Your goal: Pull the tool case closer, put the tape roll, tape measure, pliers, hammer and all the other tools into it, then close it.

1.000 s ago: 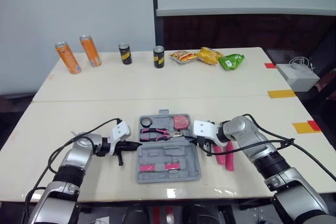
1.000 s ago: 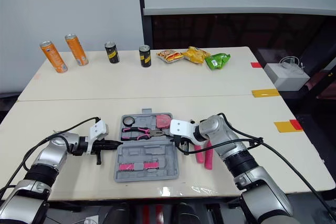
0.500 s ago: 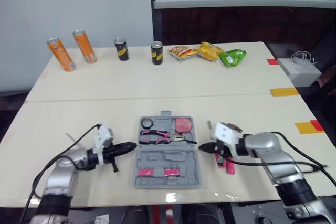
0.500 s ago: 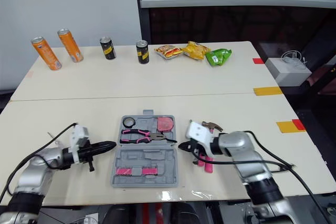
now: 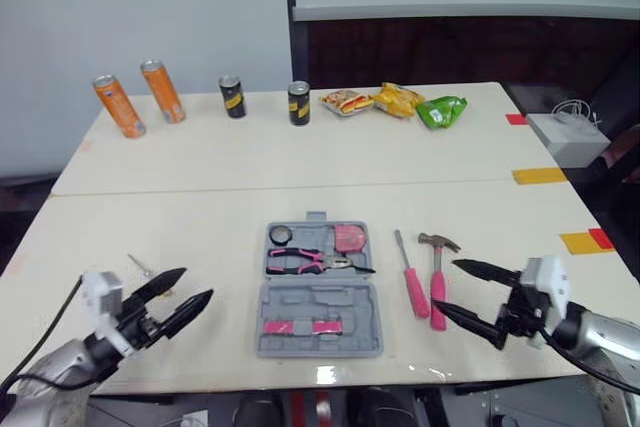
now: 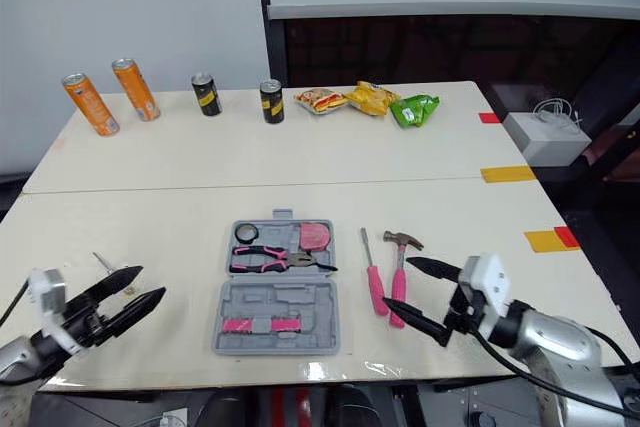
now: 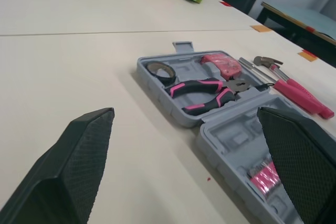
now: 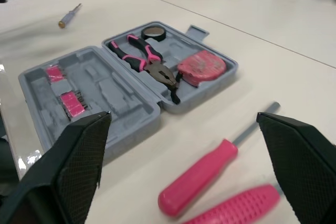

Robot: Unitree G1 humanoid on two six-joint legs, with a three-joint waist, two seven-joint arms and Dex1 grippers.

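The tool case (image 5: pixel 320 319) lies open and flat in the middle of the near table (image 5: pixel 200 217), between the two grippers. One tape roll (image 5: pixel 279 236), one pair of pliers (image 5: pixel 318 261) and one tape measure (image 5: pixel 349 238) sit in its far half. One hammer (image 5: pixel 438 267) and one pink screwdriver (image 5: pixel 410 285) lie side by side just right of the case, between it and the right gripper (image 5: pixel 446 285), whose fingers are spread wide and hold nothing. The left gripper (image 5: pixel 198 282) is likewise spread wide and empty, with one small thin tool (image 5: pixel 140 265) near it. Along the far table stand two orange cans (image 5: pixel 118 107), two black cans (image 5: pixel 232 96) and three snack packets (image 5: pixel 398 101).
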